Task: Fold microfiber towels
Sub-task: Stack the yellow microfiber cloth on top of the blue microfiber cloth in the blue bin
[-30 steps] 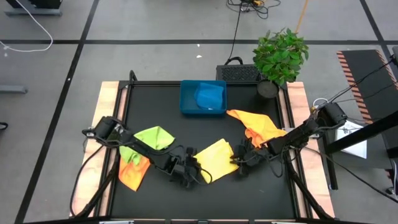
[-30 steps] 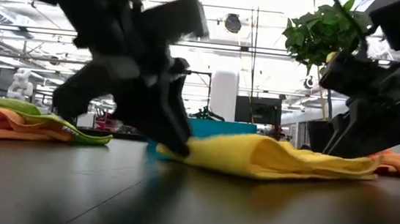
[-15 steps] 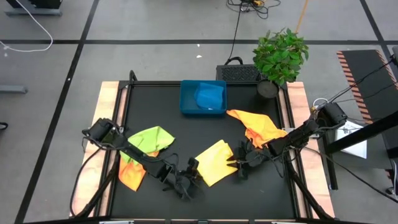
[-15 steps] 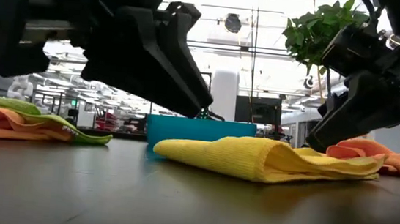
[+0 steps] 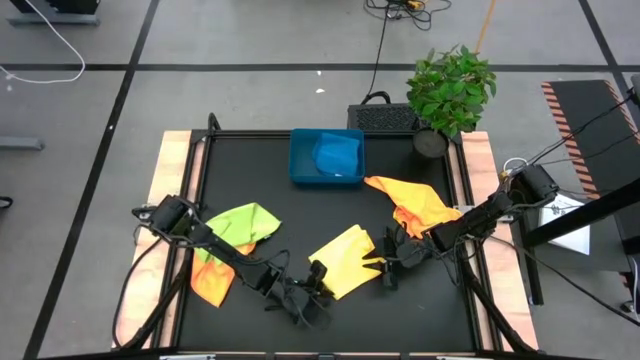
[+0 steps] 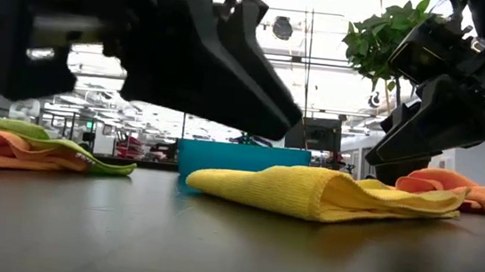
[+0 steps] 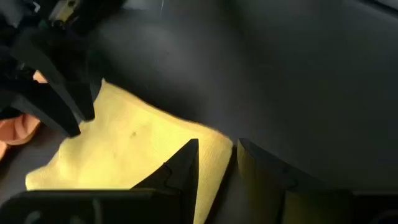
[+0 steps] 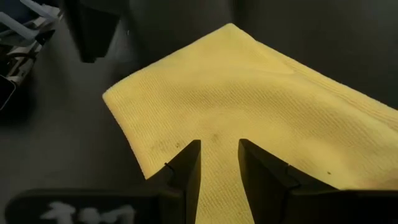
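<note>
A folded yellow microfiber towel [image 5: 345, 262] lies flat on the black table, near its front middle. My left gripper [image 5: 318, 276] hangs open above the towel's near-left corner [image 7: 219, 140], clear of it in the low view [image 6: 286, 125]. My right gripper [image 5: 386, 264] hovers open just over the towel's right end [image 8: 214, 118]; in the low view [image 6: 379, 158] its tips stand slightly above the cloth. Neither gripper has anything between its fingers.
A blue tray [image 5: 300, 160] with a blue towel [image 5: 337, 155] in it stands at the far middle. A lime green towel [image 5: 247, 222] and an orange one [image 5: 213, 282] lie on the left, another orange towel [image 5: 415, 205] on the right. A potted plant [image 5: 450, 90] stands at the far right corner.
My left gripper has risen off the table at the yellow towel's left end, tipped up and gone a little toward the near right. My right gripper has lifted slightly off the towel's right end. The towel lies where it was.
</note>
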You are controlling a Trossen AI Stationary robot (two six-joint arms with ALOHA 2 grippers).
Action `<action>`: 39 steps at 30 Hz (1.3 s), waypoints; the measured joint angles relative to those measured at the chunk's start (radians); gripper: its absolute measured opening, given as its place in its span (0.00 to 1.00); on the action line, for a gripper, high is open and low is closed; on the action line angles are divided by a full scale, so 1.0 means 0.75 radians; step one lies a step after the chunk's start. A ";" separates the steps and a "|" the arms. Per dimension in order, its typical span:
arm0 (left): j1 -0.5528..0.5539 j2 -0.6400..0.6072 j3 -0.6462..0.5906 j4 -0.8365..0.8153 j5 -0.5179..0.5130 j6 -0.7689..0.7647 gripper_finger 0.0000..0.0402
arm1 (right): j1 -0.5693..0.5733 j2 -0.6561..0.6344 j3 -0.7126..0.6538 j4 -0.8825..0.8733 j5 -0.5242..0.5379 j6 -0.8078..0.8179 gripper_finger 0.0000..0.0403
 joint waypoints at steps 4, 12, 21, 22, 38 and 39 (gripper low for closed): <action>0.024 -0.001 0.019 -0.094 -0.023 0.000 0.30 | 0.000 0.000 0.000 0.003 0.001 -0.008 0.24; -0.033 0.000 0.185 -0.236 -0.135 0.111 0.47 | 0.000 0.000 0.000 0.011 0.003 -0.020 0.24; -0.040 0.055 0.225 -0.332 -0.153 0.113 0.62 | 0.000 -0.001 0.001 0.020 0.005 -0.044 0.24; -0.038 0.076 0.225 -0.332 -0.153 0.113 0.63 | 0.000 -0.001 0.001 0.021 0.005 -0.046 0.24; 0.011 0.198 0.227 -0.335 -0.295 0.223 0.54 | -0.001 -0.001 0.001 0.035 0.005 -0.055 0.24; 0.016 0.198 0.227 -0.340 -0.296 0.223 0.52 | -0.001 -0.001 0.001 0.045 0.002 -0.055 0.24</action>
